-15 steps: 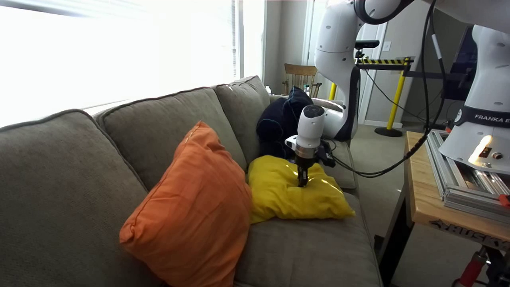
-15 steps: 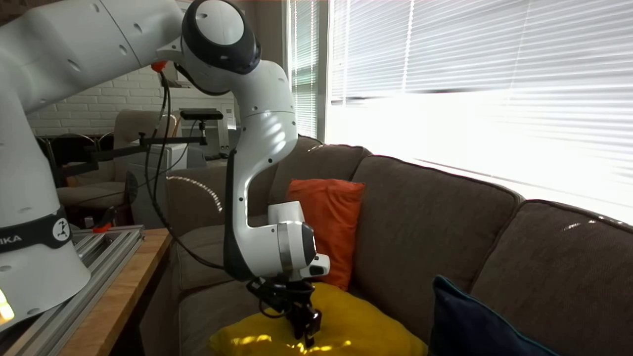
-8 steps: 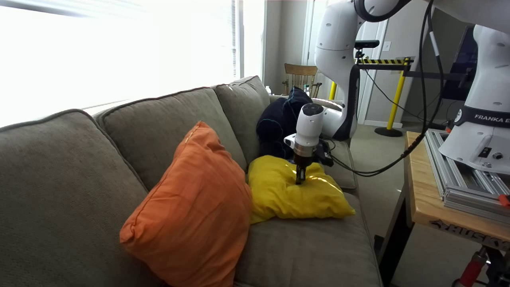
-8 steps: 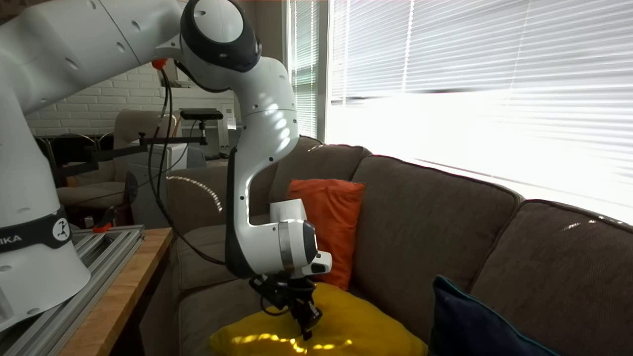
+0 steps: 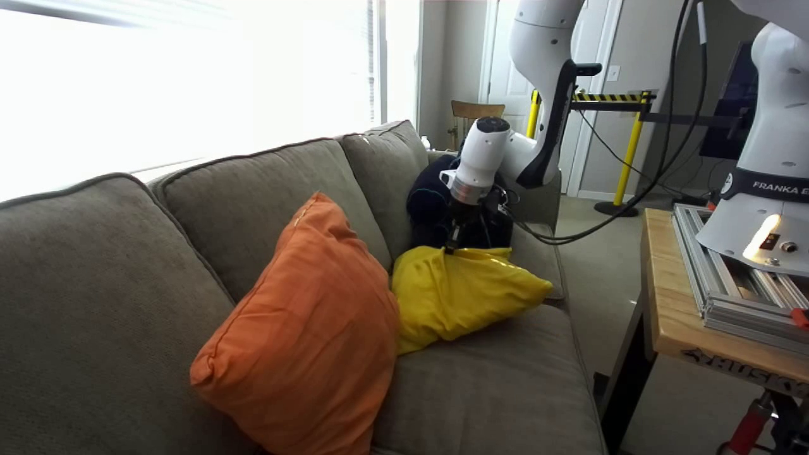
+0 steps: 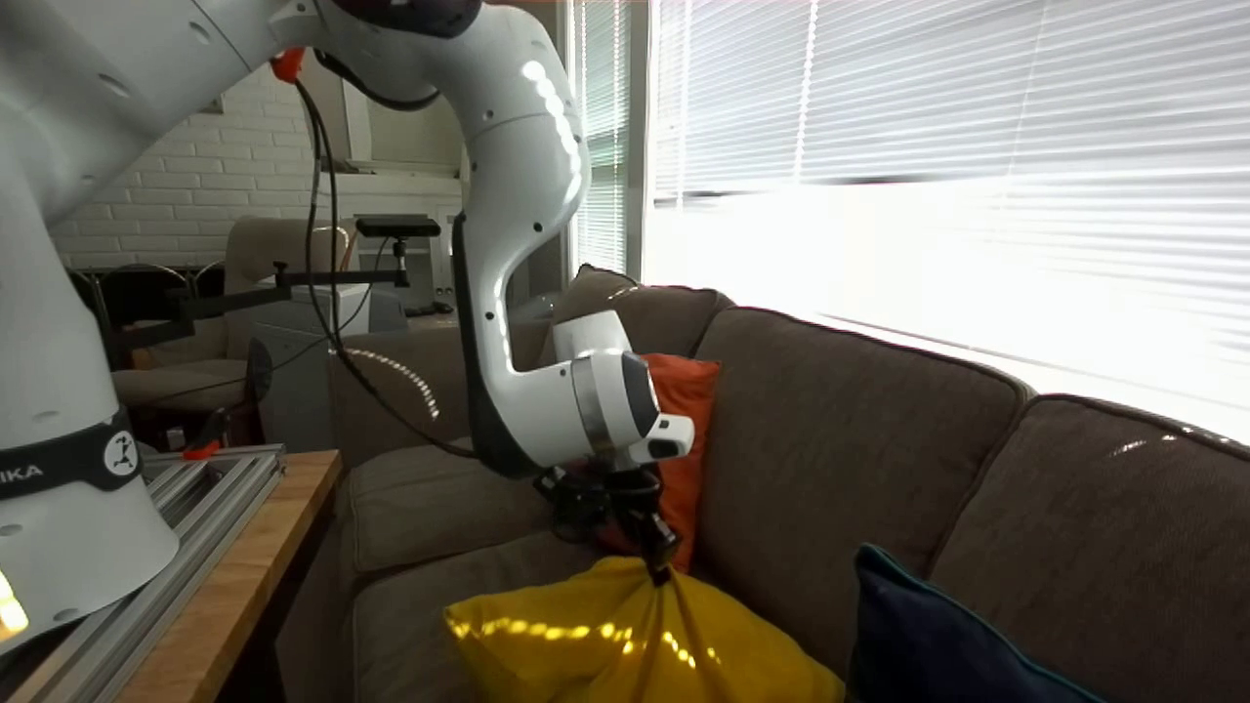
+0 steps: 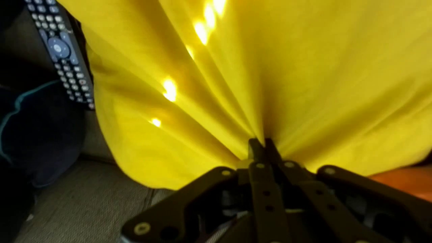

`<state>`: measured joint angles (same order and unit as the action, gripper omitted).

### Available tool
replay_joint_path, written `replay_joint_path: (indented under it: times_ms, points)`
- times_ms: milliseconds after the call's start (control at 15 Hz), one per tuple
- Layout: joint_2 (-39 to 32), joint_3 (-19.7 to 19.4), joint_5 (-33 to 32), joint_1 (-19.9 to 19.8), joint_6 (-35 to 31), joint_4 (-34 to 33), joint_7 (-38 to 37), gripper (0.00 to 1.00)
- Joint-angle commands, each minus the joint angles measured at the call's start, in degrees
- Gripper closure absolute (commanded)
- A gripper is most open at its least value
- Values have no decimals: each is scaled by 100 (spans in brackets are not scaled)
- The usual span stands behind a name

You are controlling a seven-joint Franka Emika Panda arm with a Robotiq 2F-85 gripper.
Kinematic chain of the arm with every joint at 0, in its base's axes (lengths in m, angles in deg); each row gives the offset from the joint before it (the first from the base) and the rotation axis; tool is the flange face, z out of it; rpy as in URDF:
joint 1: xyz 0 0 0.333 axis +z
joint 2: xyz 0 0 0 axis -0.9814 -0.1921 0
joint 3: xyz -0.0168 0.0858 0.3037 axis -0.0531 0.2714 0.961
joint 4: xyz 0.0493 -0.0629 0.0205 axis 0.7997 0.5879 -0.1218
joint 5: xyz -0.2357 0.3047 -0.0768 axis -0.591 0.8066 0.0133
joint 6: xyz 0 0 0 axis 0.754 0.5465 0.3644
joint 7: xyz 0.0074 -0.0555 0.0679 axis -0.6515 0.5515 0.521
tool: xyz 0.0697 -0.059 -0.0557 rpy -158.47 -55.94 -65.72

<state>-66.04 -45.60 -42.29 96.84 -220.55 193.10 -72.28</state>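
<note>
My gripper (image 7: 263, 141) is shut on a pinched fold of the yellow pillow (image 7: 303, 67), and creases fan out from the fingertips in the wrist view. In both exterior views the gripper (image 5: 450, 249) (image 6: 659, 574) points down at the raised top of the yellow pillow (image 5: 468, 300) (image 6: 615, 635). The pillow's near corner is tilted up off the seat in an exterior view, while its lower part seems to rest on the sofa. Fabric hides the inside of the grip.
An orange pillow (image 5: 303, 335) leans on the grey sofa (image 5: 493, 385) close beside the yellow one. Dark blue pillows (image 5: 433, 202) (image 6: 947, 635) lie on the far side. A remote control (image 7: 62, 50) shows by the yellow pillow's edge. The wooden bench (image 5: 682, 316) carries the arm's base.
The jaws have shut on the yellow fabric. The gripper has risen and shifted toward the sofa's backrest, pulling the pillow's middle up into a peak and lifting its corner.
</note>
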Motion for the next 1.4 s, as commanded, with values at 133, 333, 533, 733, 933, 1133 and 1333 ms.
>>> replay_joint_path:
  times_ms: [133, 333, 533, 733, 933, 1133, 1333]
  points:
    - [1288, -382, -114, 349, -109, 755, -170, 100]
    - [1748, -504, -183, 362, -96, 1018, -61, 100]
    - [2271, -554, -318, 272, -87, 1374, 139, 100]
    - [2703, -575, -374, 246, 7, 1653, 340, 100]
    - [3142, -590, -409, 246, 22, 1871, 477, 100]
    - [3713, -476, -413, 220, 99, 2145, 678, 100]
    - [4222, -309, -222, 220, 379, 2378, 851, 100]
